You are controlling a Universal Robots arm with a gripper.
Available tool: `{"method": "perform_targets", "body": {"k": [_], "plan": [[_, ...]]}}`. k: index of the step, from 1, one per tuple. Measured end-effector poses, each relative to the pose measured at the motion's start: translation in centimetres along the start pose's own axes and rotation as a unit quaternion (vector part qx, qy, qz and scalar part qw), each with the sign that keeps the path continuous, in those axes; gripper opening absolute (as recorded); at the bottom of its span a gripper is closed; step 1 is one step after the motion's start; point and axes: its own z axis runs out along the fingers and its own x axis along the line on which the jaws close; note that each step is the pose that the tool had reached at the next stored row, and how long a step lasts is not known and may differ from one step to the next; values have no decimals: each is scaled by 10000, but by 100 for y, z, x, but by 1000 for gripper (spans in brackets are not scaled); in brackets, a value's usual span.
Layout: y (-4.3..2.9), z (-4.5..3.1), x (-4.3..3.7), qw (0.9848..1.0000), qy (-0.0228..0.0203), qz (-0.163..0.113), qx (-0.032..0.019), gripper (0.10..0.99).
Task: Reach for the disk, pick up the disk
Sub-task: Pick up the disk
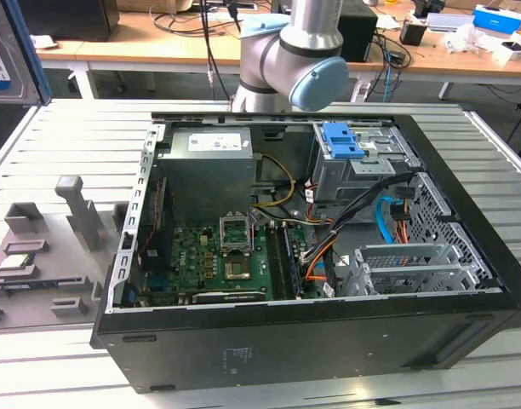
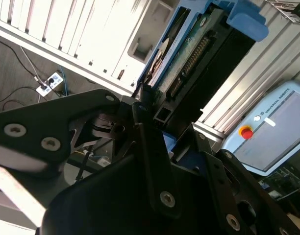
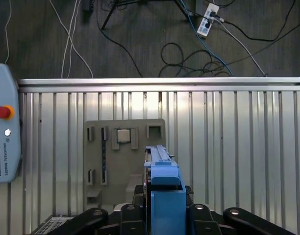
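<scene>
- Exterior view, 10 o'clock: the disk [image 1: 3,51] hangs clear of the tabletop [image 1: 82,136], well apart from the PC case [image 1: 329,341].
- First wrist view: claw [image 3: 165,210] is clamped narrow on the disk's blue frame, one finger each side. Reach and pick both look done; nothing left to do.
- 8 o'clock: grey fixture tray [image 1: 48,256] with small silver chip [image 1: 14,264], roughly beneath the disk.
- 12 o'clock: arm [image 1: 286,51] behind the case.
- 1 o'clock, inside the case: bare blue bracket [image 1: 341,141], not the target.
- No obstruction seen near the claw.
</scene>
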Motion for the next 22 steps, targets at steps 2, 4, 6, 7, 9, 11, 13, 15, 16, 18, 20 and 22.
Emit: {"method": "perform_targets", "body": {"k": [2,4,6,7,9,11,13,15,16,18,20,22], "plan": [[-79,-5,0,10000,0,0,0,365],[-125,-7,0,10000,0,0,0,365],[-194,-10,0,10000,0,0,0,365],[-242,-13,-1,10000,0,0,0,365],[-324,-18,-1,10000,0,0,0,365],[-368,-20,-1,10000,0,0,0,365],[-405,-21,-1,10000,0,0,0,365],[-471,-25,-2,10000,0,0,0,365],[-512,-28,-2,10000,0,0,0,365],[-548,-30,-2,10000,0,0,0,365],[-614,-33,-2,10000,0,0,0,365],[-667,-36,-2,10000,0,0,0,365]]}}
